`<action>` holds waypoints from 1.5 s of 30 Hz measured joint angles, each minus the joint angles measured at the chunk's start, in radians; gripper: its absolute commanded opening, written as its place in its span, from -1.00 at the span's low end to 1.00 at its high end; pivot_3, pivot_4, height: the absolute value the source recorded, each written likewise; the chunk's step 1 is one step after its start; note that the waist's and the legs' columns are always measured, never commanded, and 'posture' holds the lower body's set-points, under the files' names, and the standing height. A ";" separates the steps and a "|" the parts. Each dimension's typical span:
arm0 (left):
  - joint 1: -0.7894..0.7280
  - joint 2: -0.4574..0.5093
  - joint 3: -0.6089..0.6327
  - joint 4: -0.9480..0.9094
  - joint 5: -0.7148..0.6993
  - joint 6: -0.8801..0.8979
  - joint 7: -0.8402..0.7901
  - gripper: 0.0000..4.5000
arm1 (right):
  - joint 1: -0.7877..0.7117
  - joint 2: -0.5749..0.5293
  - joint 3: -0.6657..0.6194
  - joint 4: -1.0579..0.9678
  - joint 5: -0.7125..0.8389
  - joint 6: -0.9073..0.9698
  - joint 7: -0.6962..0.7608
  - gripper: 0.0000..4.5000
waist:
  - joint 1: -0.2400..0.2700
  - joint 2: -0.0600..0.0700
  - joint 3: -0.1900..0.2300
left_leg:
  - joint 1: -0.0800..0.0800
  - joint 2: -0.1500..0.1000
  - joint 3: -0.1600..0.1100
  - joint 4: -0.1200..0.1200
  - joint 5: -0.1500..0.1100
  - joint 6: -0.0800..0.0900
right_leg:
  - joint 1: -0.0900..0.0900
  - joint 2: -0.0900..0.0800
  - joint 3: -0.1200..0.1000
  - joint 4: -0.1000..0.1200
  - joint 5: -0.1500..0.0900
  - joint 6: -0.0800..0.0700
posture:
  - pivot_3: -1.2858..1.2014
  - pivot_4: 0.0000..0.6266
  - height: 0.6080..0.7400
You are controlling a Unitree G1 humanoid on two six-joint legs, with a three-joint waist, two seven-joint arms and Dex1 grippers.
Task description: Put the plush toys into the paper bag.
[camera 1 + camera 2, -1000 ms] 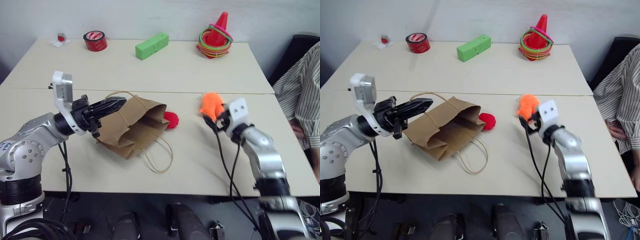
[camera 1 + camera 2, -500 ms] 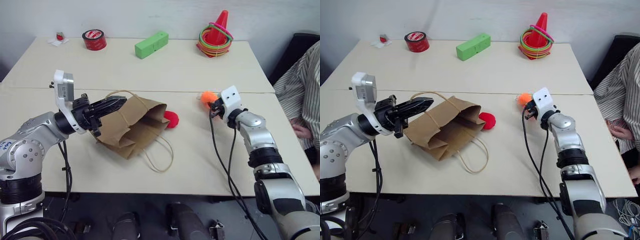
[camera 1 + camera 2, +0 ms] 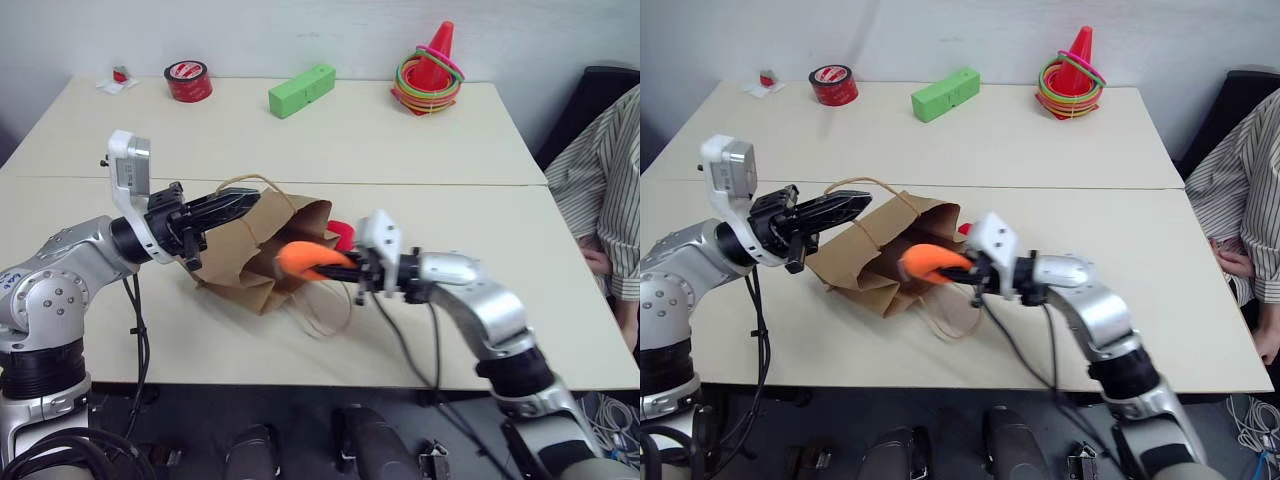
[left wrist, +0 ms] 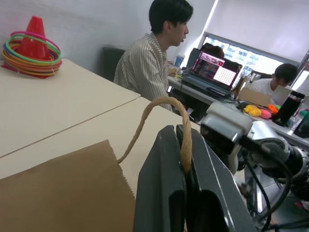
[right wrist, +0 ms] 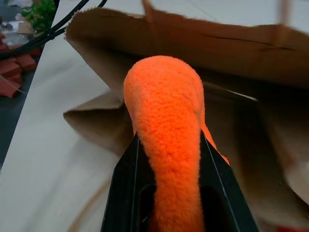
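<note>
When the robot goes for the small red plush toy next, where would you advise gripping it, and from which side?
Probably across its round body, coming from above and from the open table on the robot's right. The red plush toy lies on the table right beside the mouth of the paper bag, partly hidden behind the bag's edge, so the bag blocks its left. It looks like a soft ball, so a squeeze across the middle should hold.

Right gripper [image 3: 962, 270] clamps orange plush toy [image 3: 925, 262] at mouth of paper bag [image 3: 880, 265], mid-table near front edge. Left gripper [image 3: 862, 203] pinches bag's cord handle [image 3: 855, 185]. Red plush toy [image 3: 964, 229] just behind bag.
</note>
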 measured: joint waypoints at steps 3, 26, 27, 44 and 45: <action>-0.004 0.001 0.000 0.006 -0.023 0.021 -0.010 -1.00 | -0.064 0.077 0.029 0.119 -0.076 0.003 -0.079 -0.94 | 0.002 -0.001 0.000 | -0.002 0.000 0.000 0.001 -0.001 0.001 | -0.001 -0.001 0.000 -0.002 0.000 0.000 | 0.03 -0.52 1.00; 0.039 0.009 0.036 0.030 -0.046 0.021 -0.028 -1.00 | -0.060 0.105 -0.063 0.179 0.009 -0.027 0.115 0.98 | 0.004 -0.001 -0.001 | -0.014 0.001 -0.001 0.005 -0.001 0.003 | -0.010 0.000 -0.002 -0.001 0.001 0.001 | 0.03 -0.52 1.00; 0.040 0.012 0.037 0.030 -0.046 0.021 -0.029 -1.00 | -0.036 0.076 -0.075 0.132 0.046 -0.018 0.153 0.98 | 0.005 -0.001 -0.001 | -0.014 0.001 -0.002 0.005 -0.001 0.003 | -0.010 0.000 -0.002 -0.001 0.001 0.001 | 0.03 -0.52 1.00; 0.100 0.109 0.093 0.025 -0.047 0.022 -0.082 -1.00 | 0.555 -0.203 -0.482 0.091 0.037 -0.374 0.132 0.98 | -0.006 -0.001 0.000 | -0.009 -0.001 0.000 0.005 0.000 0.003 | -0.007 0.000 0.001 0.000 0.002 0.002 | 0.03 -0.52 1.00; 0.100 0.118 0.093 0.027 -0.047 0.023 -0.088 -1.00 | 0.529 -0.193 -0.468 0.092 0.021 -0.375 0.111 0.98 | -0.010 -0.002 0.000 | -0.008 -0.001 0.001 0.005 0.000 0.002 | -0.007 0.001 0.001 0.000 0.003 0.000 | 0.03 -0.52 1.00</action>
